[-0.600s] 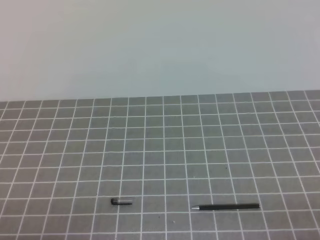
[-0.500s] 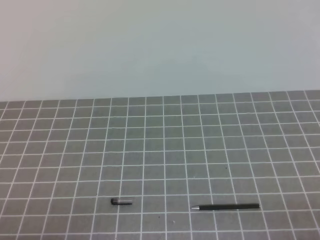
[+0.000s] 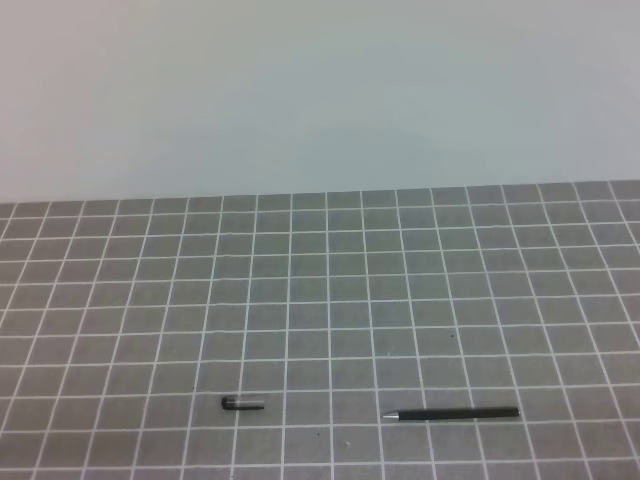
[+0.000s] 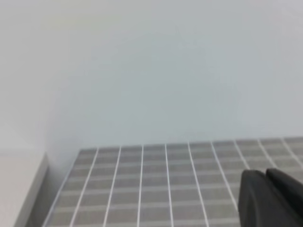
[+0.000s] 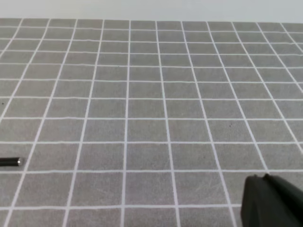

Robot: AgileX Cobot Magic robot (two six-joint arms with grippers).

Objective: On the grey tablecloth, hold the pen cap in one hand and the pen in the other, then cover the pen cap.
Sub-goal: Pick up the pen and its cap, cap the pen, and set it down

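Two small black things lie on the grey tablecloth (image 3: 330, 300), both near its front edge in the high view. The pen cap (image 3: 243, 403) sits at about 7 o'clock from the cloth's middle, lying flat along a grid line. The pen (image 3: 452, 413) lies at about 5 o'clock, well apart from the cap, its silvery tip pointing toward 9 o'clock. Neither is held or touched. Farther back the cloth runs on to 12 o'clock, where it meets a pale wall (image 3: 320, 90). In the wrist views the left gripper (image 4: 270, 198) and the right gripper (image 5: 272, 201) each show at 5 o'clock as dark fingers pressed together, closed on nothing. The right wrist view catches one end of the pen (image 5: 10, 162) at 8 o'clock.
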